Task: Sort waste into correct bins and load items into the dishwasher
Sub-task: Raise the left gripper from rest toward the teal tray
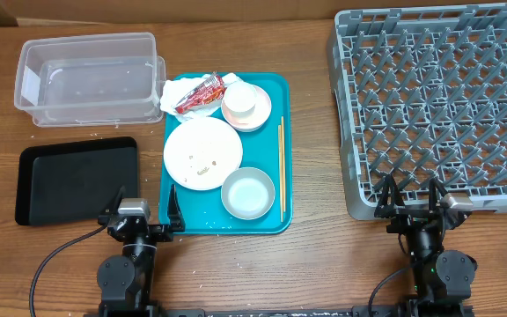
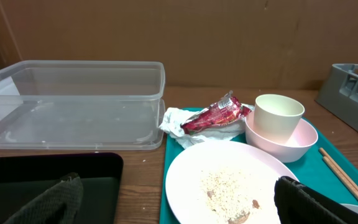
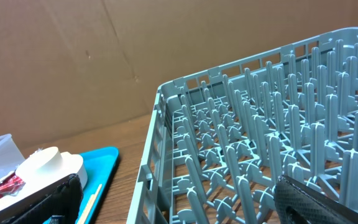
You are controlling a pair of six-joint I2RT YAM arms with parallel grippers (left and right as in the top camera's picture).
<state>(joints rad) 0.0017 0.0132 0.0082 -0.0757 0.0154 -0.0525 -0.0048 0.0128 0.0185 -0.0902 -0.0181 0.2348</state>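
A teal tray (image 1: 280,88) holds a white plate (image 1: 202,152) with food crumbs, a grey-blue bowl (image 1: 248,193), a cream cup (image 1: 238,102) in a pink bowl (image 1: 261,114), wooden chopsticks (image 1: 281,167), and a red wrapper (image 1: 199,94) on a crumpled napkin (image 1: 174,92). The grey dishwasher rack (image 1: 438,106) stands at right. My left gripper (image 1: 146,201) is open and empty at the tray's near left corner. My right gripper (image 1: 412,195) is open and empty at the rack's near edge. In the left wrist view the plate (image 2: 222,180), wrapper (image 2: 216,114) and cup (image 2: 278,116) lie ahead.
A clear plastic bin (image 1: 91,77) stands at back left, with a black tray (image 1: 77,179) in front of it. The rack (image 3: 260,149) fills the right part of the right wrist view. Bare wooden table lies between the teal tray and the rack.
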